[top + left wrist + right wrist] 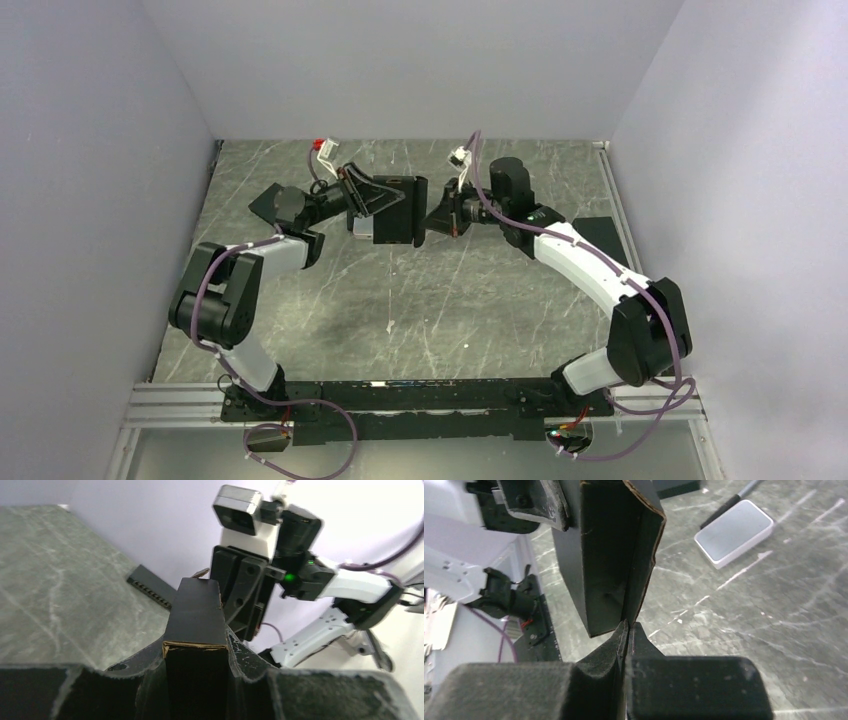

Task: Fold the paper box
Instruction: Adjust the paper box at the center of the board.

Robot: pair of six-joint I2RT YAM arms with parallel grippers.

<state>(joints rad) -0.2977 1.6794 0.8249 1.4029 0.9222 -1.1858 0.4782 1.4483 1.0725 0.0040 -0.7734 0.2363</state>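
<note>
Top external view: paper box [398, 210] is held clear of the tabletop [450, 300], toward the back centre, between the two arms.

- Long axis runs roughly front to back, across the line between the end effectors. One long side faces the left arm, the other at the right.
- Right wrist view shows a dark box wall with a creased, brown-edged fold beside it.
- Left end effector [372, 203]: clamped across the box's left side, with a finger on each face.
- Right end effector [432, 218]: fingers pressed together, nipping the thin edge of a side wall at the near corner.
- Silver-grey case [734, 532] lies flat on the tabletop, apart from the box.
- Black toothed strip [150, 587] lies on the tabletop beyond the box.
</note>
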